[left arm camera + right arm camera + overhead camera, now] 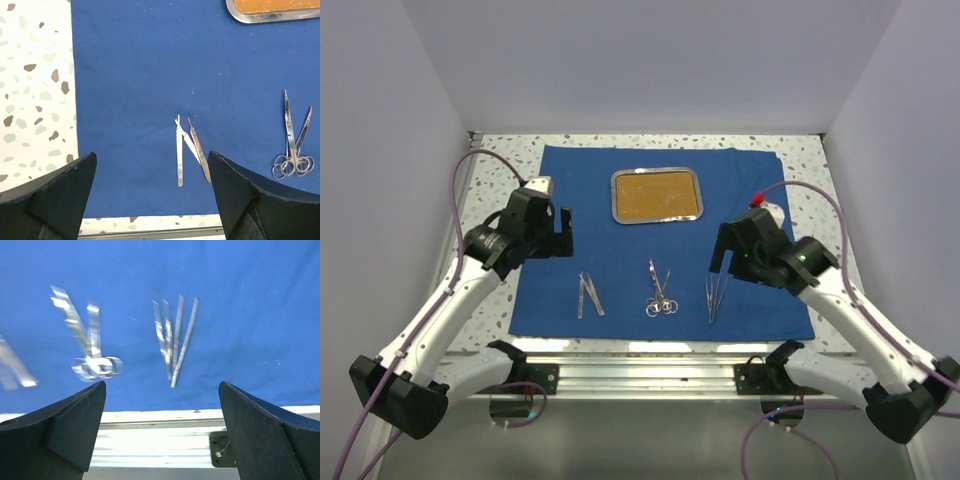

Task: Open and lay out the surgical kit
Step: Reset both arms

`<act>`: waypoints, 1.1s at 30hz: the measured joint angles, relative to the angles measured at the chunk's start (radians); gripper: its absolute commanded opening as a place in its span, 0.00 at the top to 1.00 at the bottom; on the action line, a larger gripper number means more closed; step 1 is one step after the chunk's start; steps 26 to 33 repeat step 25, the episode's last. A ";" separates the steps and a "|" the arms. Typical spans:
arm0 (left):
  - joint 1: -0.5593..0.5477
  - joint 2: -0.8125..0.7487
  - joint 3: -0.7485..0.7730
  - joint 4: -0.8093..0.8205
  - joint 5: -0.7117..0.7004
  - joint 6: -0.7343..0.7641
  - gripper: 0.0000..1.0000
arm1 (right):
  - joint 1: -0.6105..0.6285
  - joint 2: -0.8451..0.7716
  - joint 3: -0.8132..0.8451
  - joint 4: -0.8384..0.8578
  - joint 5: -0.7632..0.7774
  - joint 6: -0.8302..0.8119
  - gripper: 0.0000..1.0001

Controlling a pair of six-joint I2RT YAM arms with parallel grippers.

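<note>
Jaws first: left gripper (pixel 151 161) is spread wide with nothing in it, hanging over the cloth wrap (pixel 620 205) toward the near-left corner of the counter (pixel 35 90). Framed inside that gap, down on the cloth wrap, lie three thin flat instruments (pixel 179 155) in plain silver, one slanting across another near the far tips. Right gripper (pixel 161 390) is spread wide and empty too, toward the near-right corner. Its wrist view is blurry, but a fan of slim tweezers (pixel 175 340) sits in its gap, joined ends bunched toward the near edge. Both grippers are apart from the metal.

Between those two groups, midway along the near edge, sit the ring-handled scissors (pixel 289 130) — two pieces crossed, finger loops overlapping. Everything rests on the cloth wrap: royal blue, matte, laid flat with faint creases, covering most of the white speckled counter. Toward the far edge, centred, is the tray (pixel 658 171) — shiny steel rim, rounded-rectangle shape, grainy orange-brown floor.
</note>
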 measured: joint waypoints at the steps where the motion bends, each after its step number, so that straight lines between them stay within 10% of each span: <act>1: 0.000 -0.008 -0.004 -0.001 -0.001 0.000 0.04 | 0.000 -0.045 0.028 -0.013 0.005 -0.002 0.01; 16: 0.000 -0.225 0.080 0.023 -0.064 0.020 0.01 | 0.001 -0.605 0.189 -0.037 0.104 -0.103 0.01; 33: 0.000 -0.123 0.207 0.011 -0.108 -0.036 0.00 | 0.001 -0.546 0.284 -0.092 0.132 -0.190 0.01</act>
